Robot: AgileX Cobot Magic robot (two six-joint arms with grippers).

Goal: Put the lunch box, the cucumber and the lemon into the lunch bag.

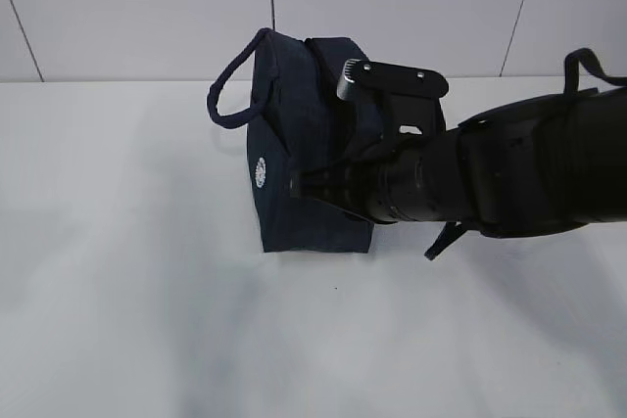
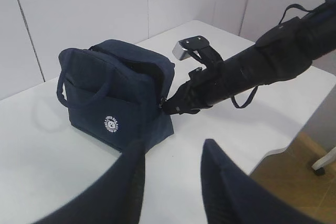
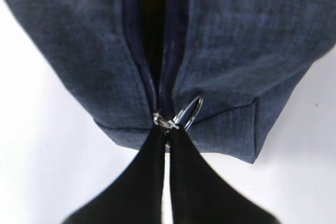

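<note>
— Where's the dark navy boxy fabric lunch bag (image 1: 309, 159)?
— Standing upright on the plain white bench (image 1: 127, 320), near the pale wall, one loop handle (image 1: 227, 95) curving out from its top.

— Any writing on it?
— A small round white logo (image 2: 111, 124) low on the side panel. There is lettering round its rim, but it is too small to read.

— And the zipper?
— In the right wrist view the track gapes above the slider, with darkness inside; the metal ring pull (image 3: 187, 114) hangs at the slider, near the bag's lower corner.

— What has hold of it?
— The right gripper (image 3: 166, 128). Its black jaws are pressed together at the slider, pinching the zipper hardware just beside the ring. Its arm reaches in from the right.

— The left gripper (image 2: 170, 156)?
— Apart from the bag, hanging over the bench, jaws parted with nothing between them.

— Lunch box, cucumber, lemon?
— I cannot tell — the bag's inside is too dark.
</note>
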